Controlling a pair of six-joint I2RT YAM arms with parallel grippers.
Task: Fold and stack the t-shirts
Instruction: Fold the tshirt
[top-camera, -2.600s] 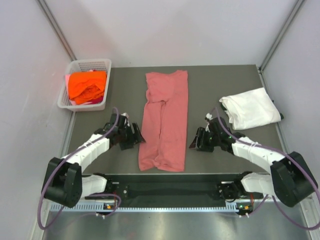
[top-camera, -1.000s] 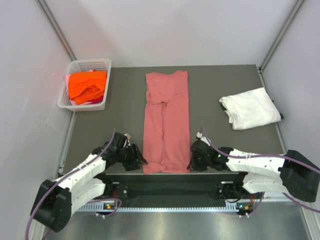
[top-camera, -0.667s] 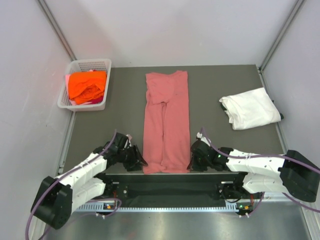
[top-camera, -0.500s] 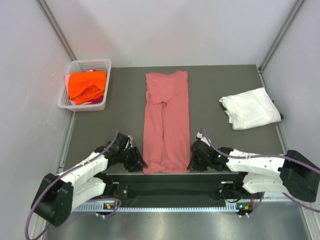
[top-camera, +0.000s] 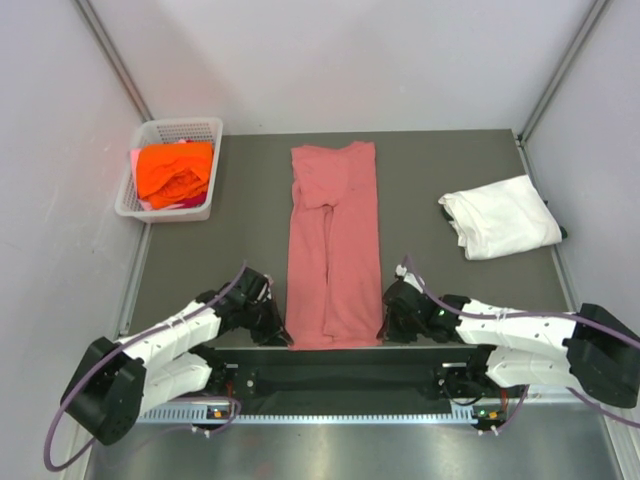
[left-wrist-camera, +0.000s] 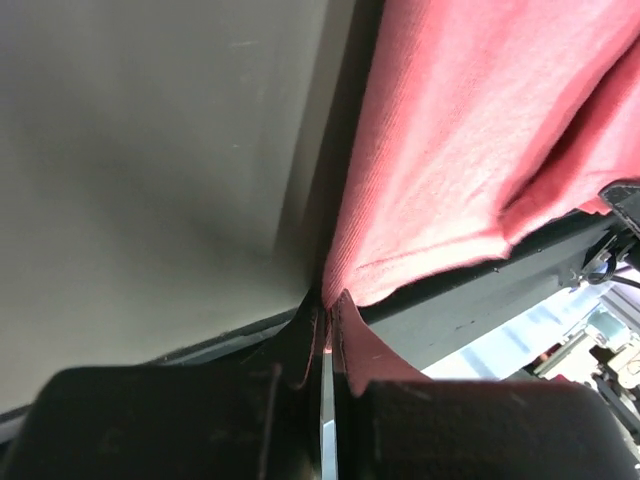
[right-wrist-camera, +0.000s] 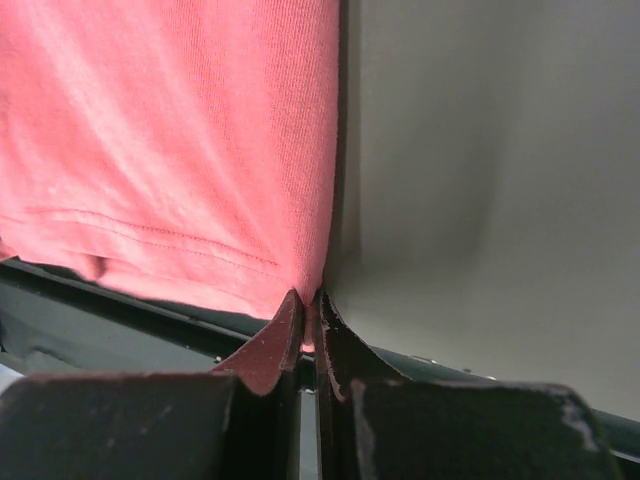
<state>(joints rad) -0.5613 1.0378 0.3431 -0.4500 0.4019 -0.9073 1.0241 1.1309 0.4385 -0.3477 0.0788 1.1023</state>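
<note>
We count more than three tees and two arms. The pink tee (top-camera: 333, 250) lies as a long strip down the middle of the bench (top-camera: 240, 230), its hem at the lower centre of the frame. The left end effector (top-camera: 280, 335) is pinched shut on its lower left corner, and the right end effector (top-camera: 385, 325) on its lower right corner. The white tee (top-camera: 500, 217) sits folded at right. The orange tee (top-camera: 175, 172) lies in the one basket (top-camera: 180, 127) at upper left.

The left gripper (left-wrist-camera: 324, 312) has its two dark fingers pressed together on the lower corner of the pink-red t-shirt (left-wrist-camera: 470, 150) — right at the hem. The cloth lies on the grey table (left-wrist-camera: 150, 170), and its hem reaches the table's edge.
</note>
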